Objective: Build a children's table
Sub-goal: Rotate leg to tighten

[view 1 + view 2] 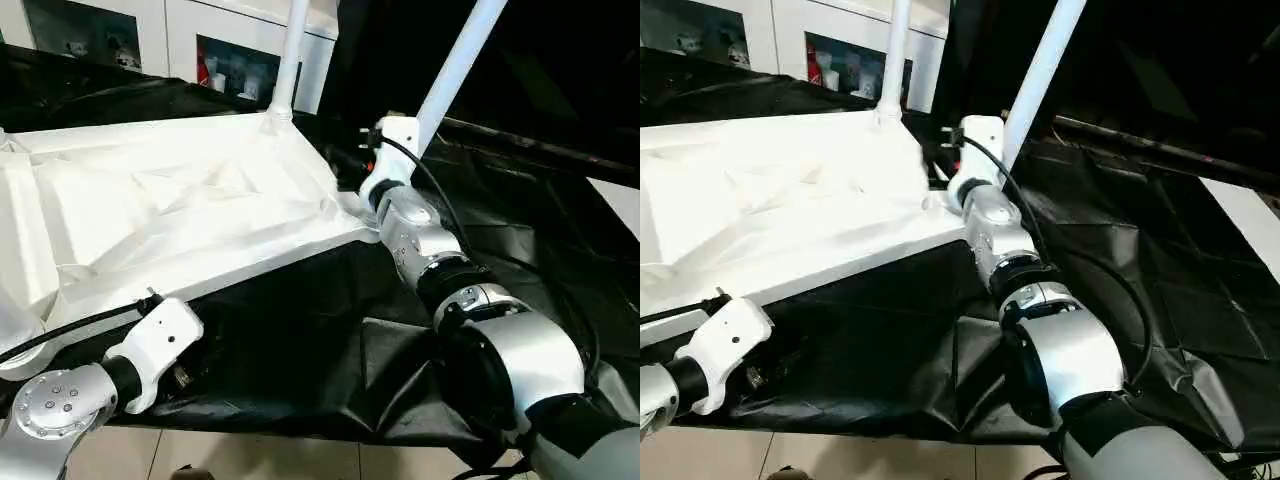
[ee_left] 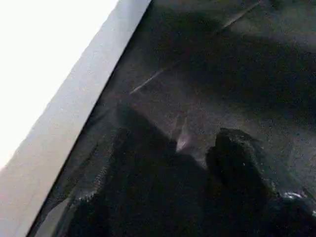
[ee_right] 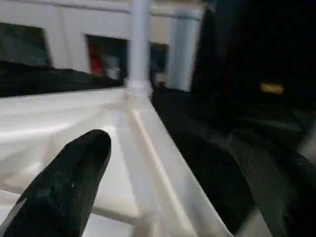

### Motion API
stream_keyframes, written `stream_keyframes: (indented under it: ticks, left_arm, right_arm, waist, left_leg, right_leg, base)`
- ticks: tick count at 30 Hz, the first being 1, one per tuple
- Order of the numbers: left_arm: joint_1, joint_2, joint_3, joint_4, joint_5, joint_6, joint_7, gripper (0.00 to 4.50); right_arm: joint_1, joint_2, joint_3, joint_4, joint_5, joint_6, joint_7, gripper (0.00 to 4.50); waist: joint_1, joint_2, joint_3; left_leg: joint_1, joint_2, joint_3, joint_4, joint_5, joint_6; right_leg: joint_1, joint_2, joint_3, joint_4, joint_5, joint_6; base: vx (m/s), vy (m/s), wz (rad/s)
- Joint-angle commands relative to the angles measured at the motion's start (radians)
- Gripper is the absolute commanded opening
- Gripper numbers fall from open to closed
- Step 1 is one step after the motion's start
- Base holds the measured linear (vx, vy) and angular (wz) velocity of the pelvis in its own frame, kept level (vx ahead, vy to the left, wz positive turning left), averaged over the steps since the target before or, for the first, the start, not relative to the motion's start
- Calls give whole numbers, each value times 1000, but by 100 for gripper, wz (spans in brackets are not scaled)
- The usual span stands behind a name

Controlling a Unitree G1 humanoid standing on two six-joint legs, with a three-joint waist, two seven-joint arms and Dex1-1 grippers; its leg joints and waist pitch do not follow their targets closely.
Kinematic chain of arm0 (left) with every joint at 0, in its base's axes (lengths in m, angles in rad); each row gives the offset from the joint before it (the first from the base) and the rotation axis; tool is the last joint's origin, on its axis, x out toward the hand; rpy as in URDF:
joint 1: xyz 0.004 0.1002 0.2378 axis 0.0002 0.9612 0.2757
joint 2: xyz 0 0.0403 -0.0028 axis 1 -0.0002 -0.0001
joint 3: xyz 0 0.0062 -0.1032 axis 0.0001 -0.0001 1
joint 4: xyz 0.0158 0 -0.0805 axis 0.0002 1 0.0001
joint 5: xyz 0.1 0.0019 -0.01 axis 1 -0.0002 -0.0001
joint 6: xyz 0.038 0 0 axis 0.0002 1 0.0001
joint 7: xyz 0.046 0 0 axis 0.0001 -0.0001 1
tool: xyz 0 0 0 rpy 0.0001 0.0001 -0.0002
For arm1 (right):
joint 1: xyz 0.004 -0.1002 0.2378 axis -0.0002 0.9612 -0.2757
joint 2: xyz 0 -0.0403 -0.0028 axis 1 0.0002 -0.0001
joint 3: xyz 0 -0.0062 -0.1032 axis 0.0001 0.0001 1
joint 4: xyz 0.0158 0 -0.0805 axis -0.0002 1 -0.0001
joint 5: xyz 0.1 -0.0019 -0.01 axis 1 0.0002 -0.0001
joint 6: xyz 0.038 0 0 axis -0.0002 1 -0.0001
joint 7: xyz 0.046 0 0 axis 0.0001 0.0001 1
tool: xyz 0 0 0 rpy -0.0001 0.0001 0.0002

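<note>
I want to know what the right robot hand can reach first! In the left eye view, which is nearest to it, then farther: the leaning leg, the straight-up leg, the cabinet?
1. Leaning leg, just beside the right end effector, at the tabletop's near corner.
2. Upright leg, in the far corner socket.
3. Glass-door cabinet, behind the work table.

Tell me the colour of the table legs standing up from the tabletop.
White legs, matching the tabletop; clearest in the left eye view.

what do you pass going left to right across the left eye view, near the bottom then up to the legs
left gripper → table top → far upright leg → right gripper → leaning leg
</note>
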Motion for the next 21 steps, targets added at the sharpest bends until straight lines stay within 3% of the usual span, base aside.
stream_keyframes:
  ticks: [1,4,8,21]
  left_arm:
    - [4,6,-11,-28,16,16,9,313]
    - [8,8,-14,-33,16,27,15,313]
    - [19,19,-18,-29,28,29,21,313]
    - [54,38,-5,-16,47,25,39,313]
  right_arm:
    - [-28,-59,-49,37,7,29,-102,436]
    - [-35,-79,-69,55,-7,17,-172,436]
    - [-33,-104,-80,64,-14,30,-230,436]
    - [-9,-222,-136,71,-22,11,-354,436]
  waist:
    - [-4,50,-42]
    - [1,51,-39]
    - [13,49,-42]
    - [18,37,-49]
  left_leg:
    - [15,12,0,-74,-272,-87]
    - [20,12,0,-74,-311,-93]
    - [17,11,2,-73,-272,-93]
    - [8,8,5,-66,-215,-87]
  right_leg:
    - [30,-66,61,-64,-212,-98]
    - [23,-69,61,-70,-260,-91]
    - [27,-66,61,-64,-206,-89]
    - [36,-66,58,-60,-178,-83]
  base:
    - [0,0,0]
    - [0,0,0]
    - [0,0,0]
    - [0,0,0]
